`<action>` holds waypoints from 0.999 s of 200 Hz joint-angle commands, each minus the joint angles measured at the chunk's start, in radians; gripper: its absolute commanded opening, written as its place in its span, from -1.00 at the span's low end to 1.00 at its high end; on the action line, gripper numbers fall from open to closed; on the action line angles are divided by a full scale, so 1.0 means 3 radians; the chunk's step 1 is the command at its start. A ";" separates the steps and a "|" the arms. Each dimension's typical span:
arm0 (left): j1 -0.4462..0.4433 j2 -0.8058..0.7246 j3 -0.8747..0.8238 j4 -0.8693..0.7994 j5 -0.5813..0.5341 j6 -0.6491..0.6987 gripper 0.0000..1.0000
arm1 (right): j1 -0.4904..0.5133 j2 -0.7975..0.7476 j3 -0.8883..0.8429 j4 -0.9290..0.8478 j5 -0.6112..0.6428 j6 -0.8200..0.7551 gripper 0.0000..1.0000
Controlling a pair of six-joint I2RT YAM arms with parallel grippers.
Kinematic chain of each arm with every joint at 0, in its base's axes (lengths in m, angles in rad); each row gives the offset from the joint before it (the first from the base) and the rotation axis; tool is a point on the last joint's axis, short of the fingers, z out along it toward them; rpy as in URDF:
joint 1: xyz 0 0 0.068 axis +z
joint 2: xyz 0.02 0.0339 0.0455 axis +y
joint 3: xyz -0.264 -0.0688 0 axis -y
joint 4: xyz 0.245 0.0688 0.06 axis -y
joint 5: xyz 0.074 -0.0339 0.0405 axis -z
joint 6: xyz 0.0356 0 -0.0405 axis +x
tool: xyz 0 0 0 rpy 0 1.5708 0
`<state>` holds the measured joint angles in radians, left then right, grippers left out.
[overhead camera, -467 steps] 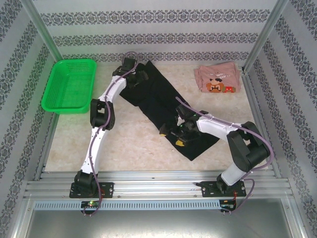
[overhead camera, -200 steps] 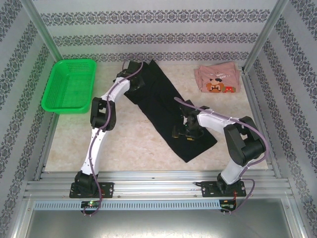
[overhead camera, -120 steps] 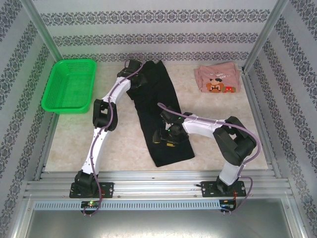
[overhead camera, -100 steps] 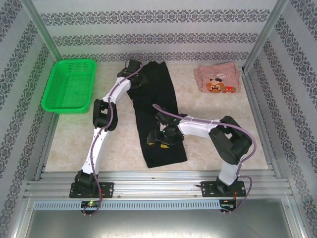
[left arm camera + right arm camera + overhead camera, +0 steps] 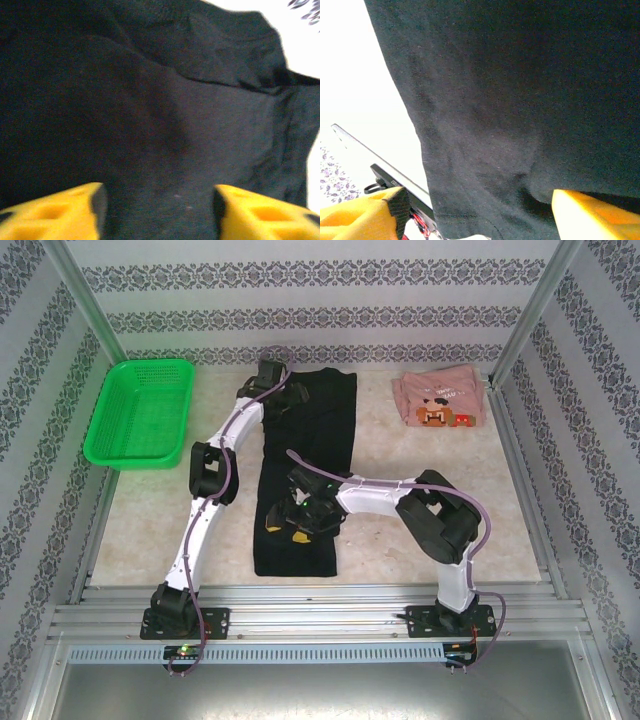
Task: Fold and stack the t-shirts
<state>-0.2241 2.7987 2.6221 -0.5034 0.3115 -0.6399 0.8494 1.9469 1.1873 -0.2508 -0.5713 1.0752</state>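
Note:
The black t-shirt (image 5: 305, 455) lies as a long narrow strip, running from the far edge down toward the near edge, slightly left of the middle. My left gripper (image 5: 283, 392) rests on its far end; the left wrist view shows the yellow fingers (image 5: 55, 212) wide apart, open, with black cloth (image 5: 160, 125) flat beneath them. My right gripper (image 5: 287, 520) sits on the strip's lower part, open, with its fingers spread over black cloth (image 5: 495, 100). The pink t-shirt (image 5: 437, 400), folded with its pixel cartoon print facing up, lies at the far right, away from both grippers.
A green mesh basket (image 5: 140, 410) stands at the far left. Metal frame posts (image 5: 530, 315) rise at both far corners. An aluminium rail (image 5: 320, 615) runs along the near edge, just below the black shirt's hem. Bare tabletop (image 5: 450, 500) lies to the right of the strip.
The black shirt has swung from a diagonal toward the right to a nearly straight strip. My right gripper slid left and nearer with the lower end; the left gripper stayed at the far end.

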 commanded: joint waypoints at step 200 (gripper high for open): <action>-0.0191 -0.6259 -0.6439 -0.0738 0.0580 -0.0550 0.44 | 0.0178 -0.2721 -0.2173 -0.0471 0.0899 0.0349 0.47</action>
<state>-0.2779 1.0855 0.7895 -0.6403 0.4728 -0.7940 0.8658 1.1141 0.5789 -0.5339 -0.3862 1.1053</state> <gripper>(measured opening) 0.733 0.743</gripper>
